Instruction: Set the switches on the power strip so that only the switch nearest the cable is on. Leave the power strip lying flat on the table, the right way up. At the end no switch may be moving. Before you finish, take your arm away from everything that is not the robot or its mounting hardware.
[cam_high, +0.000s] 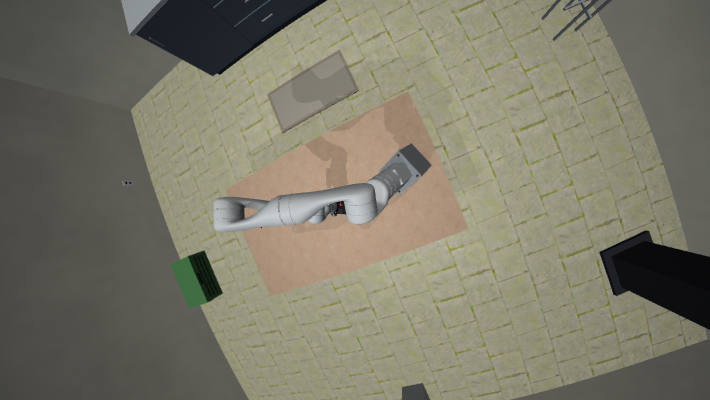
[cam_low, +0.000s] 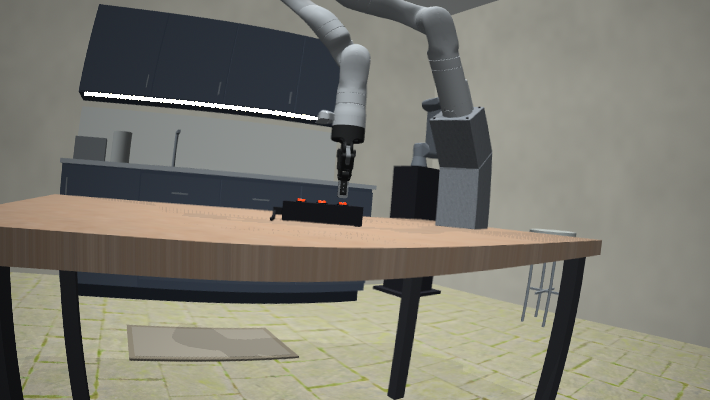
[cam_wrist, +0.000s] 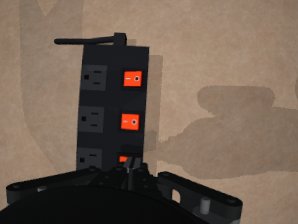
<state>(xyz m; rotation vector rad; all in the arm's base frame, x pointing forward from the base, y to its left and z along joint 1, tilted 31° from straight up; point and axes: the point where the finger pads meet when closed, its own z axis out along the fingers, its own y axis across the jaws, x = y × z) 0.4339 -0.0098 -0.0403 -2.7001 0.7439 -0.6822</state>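
Note:
A black power strip (cam_wrist: 112, 110) lies flat on the wooden table, also seen in the exterior view (cam_low: 322, 213). It has three orange switches in a row. Its cable stub (cam_wrist: 89, 40) leaves the far end in the wrist view. The switch nearest the cable (cam_wrist: 132, 79) and the middle switch (cam_wrist: 129, 121) are in full view. The third switch (cam_wrist: 124, 159) is partly hidden by my fingertips. My gripper (cam_low: 343, 189) is shut and empty. It hangs pointing down, just above the switch at the end away from the cable. In the overhead view the arm hides most of the strip (cam_high: 339, 206).
The arm's grey base pedestal (cam_low: 462, 170) stands at the table's far right edge. A black box (cam_low: 415, 192) stands behind the table. A kitchen counter and dark wall cabinets line the back wall. A green crate (cam_high: 196, 278) sits on the floor.

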